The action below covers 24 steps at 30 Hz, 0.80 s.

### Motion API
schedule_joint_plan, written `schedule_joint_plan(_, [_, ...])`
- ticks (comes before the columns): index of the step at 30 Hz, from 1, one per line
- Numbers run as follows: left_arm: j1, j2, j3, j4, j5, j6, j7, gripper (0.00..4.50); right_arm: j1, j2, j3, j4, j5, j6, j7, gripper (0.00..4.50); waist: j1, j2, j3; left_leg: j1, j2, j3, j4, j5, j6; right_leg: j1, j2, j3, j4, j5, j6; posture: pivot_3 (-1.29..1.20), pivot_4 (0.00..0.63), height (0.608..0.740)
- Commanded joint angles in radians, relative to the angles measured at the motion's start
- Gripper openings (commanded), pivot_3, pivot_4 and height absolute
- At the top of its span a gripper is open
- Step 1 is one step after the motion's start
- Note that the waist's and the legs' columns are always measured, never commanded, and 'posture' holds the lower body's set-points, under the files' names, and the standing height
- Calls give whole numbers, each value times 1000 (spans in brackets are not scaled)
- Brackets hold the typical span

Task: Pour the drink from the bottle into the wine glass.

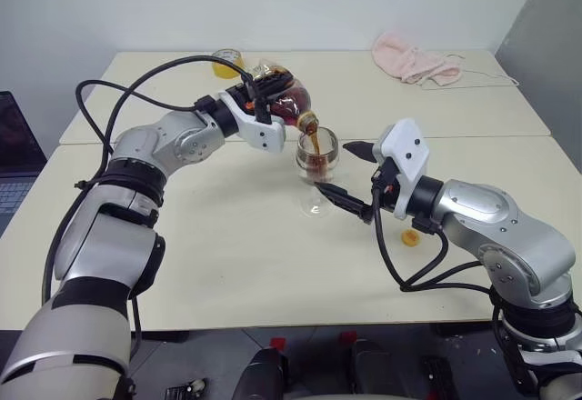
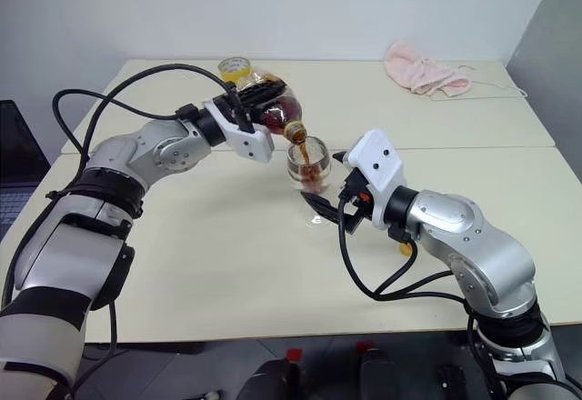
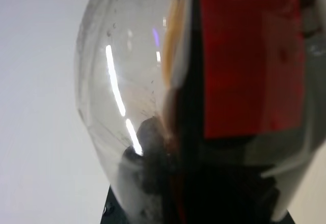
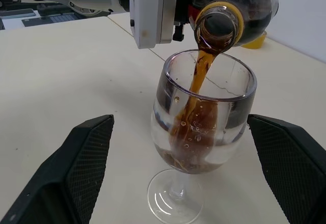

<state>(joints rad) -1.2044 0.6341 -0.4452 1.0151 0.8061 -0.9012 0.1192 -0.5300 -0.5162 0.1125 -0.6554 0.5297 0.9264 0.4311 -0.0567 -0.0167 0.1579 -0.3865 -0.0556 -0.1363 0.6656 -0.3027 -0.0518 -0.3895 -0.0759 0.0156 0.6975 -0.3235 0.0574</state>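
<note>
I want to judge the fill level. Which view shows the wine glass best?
The right wrist view: the wine glass stands close, whole bowl and drink visible. Both eye views show it small, between the arms; the left wrist view shows the bottle instead.

table (image 1: 227, 264): cream; on it: wine glass (image 4: 201, 132); pink cloth (image 1: 414, 62); yellow tape roll (image 1: 225, 62)

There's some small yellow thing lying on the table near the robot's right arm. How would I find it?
Start at the wine glass mid-table, then follow the right arm toward its elbow. The small yellow cap lies flat on the table just beside that forearm, far smaller than the yellow tape roll at the back.
</note>
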Motion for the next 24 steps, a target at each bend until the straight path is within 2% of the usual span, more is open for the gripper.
schedule_joint_plan(1, [-45,18,15,-12,-12,5,24,756,-6,-2,-12,-40,0,-7,-1,4500,0,0,0,0,0,0,0,0,0,0,0,0,0,0,0,0,150,740])
schedule_joint_plan(24, [-54,15,7,-5,-3,24,36,756,-3,-5,-14,-43,2,-2,0,4500,0,0,0,0,0,0,0,0,0,0,0,0,0,0,0,0,150,740])
